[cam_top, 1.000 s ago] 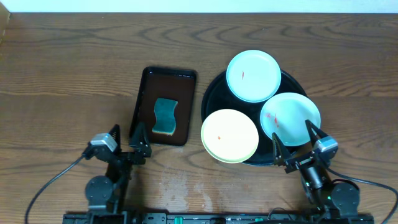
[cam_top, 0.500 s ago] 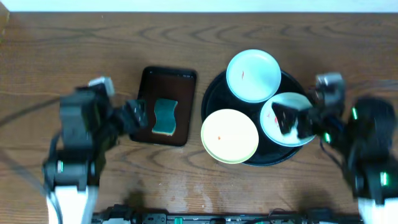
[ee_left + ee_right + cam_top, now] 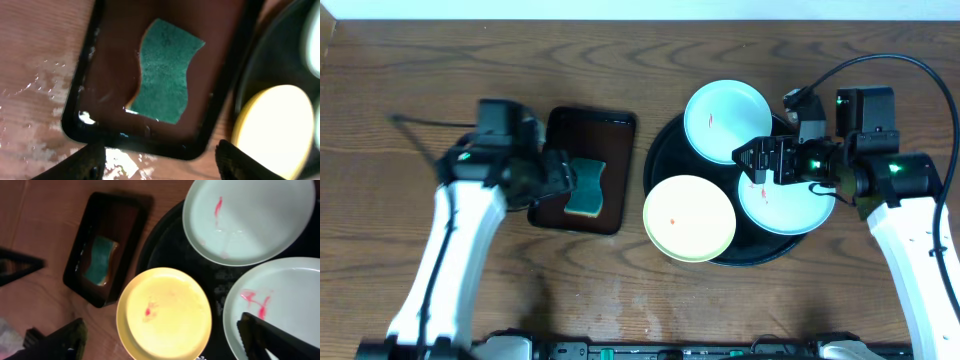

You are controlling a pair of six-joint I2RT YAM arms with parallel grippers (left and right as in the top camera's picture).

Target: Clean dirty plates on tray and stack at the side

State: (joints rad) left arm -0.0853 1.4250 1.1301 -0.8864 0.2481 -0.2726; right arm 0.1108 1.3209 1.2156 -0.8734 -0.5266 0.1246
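Three plates lie on the round black tray (image 3: 658, 150): a mint plate (image 3: 727, 120) at the back, a mint plate (image 3: 792, 200) at the right and a yellow plate (image 3: 689, 218) at the front left, each with red smears. My right gripper (image 3: 760, 160) hovers open and empty over the tray between the two mint plates. In the right wrist view its fingers (image 3: 272, 337) straddle the yellow plate (image 3: 165, 312). My left gripper (image 3: 552, 178) is open and empty at the left edge of the small rectangular tray (image 3: 610, 125).
A teal sponge (image 3: 586, 186) lies in the wet rectangular dark tray; the left wrist view shows the sponge (image 3: 165, 70), the tray's rim (image 3: 150, 149) and water spots on the wood (image 3: 40, 85). The table's back edge runs along the top.
Both arms have swung forward from the table's front edge. The left one went to the rectangular tray, the right one over the round tray.
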